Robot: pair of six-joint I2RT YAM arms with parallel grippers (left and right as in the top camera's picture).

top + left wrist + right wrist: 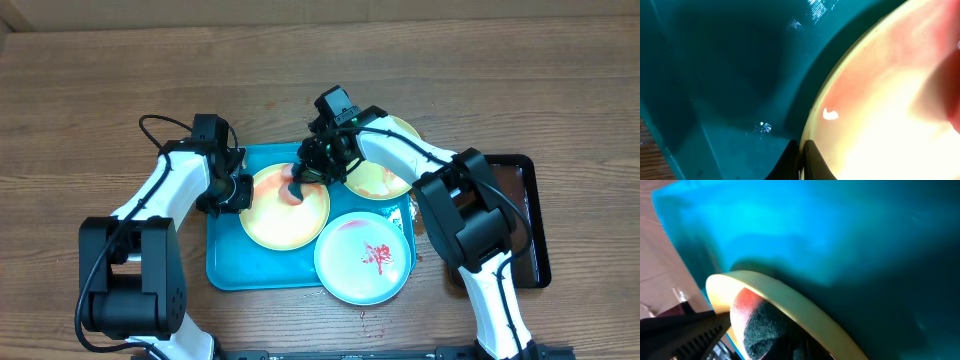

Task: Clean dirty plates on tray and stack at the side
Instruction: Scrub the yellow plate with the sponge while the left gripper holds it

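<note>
though an arm (pixel 405 150) overlaps it, yellow plate (pixel 378 182) shows.

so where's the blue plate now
Overhead view: the blue plate sits at the tray's near right corner, overhanging its rim, just right of the middle plate.

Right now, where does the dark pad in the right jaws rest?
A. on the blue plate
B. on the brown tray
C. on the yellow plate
C: seen from overhead, the pad lies on the yellow plate, apart from the blue plate.
</note>
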